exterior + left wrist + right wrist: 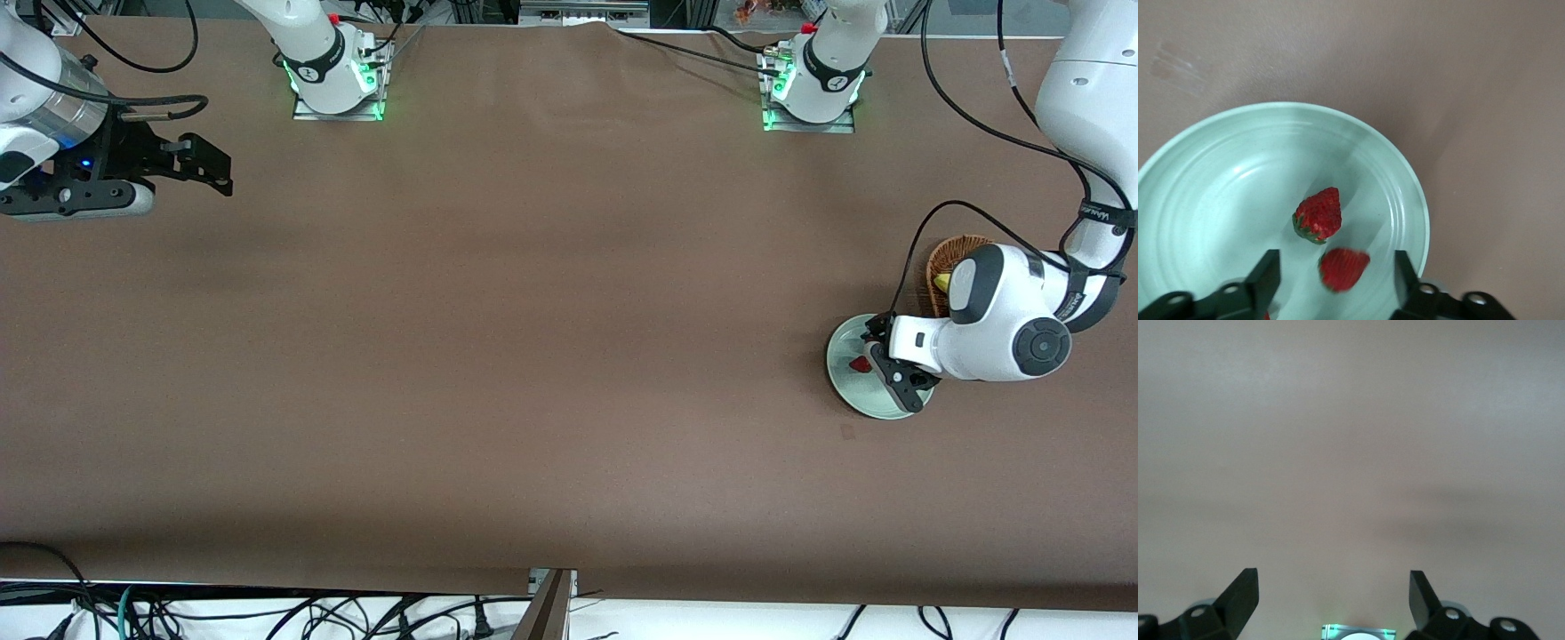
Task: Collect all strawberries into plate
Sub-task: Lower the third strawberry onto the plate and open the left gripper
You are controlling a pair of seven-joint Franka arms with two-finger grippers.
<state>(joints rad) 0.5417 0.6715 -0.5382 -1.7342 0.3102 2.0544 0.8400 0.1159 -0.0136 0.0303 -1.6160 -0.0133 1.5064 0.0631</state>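
Left wrist view: the left gripper [1337, 270] is hanging spread over the plate [1218, 167], a blurred strawberry [1343, 268] loose between its fingers. Another strawberry [1319, 215] is lying tip toward one o'clock. The right gripper [206, 165] is waiting, fingers apart.

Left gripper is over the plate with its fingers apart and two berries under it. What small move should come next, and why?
Probably lift the left gripper straight up off the plate. Its fingers stand apart, one strawberry lies on the plate and a second strawberry sits between them, blurred, seemingly just dropped. Rising clears both without knocking them. The right gripper waits open at its own end.
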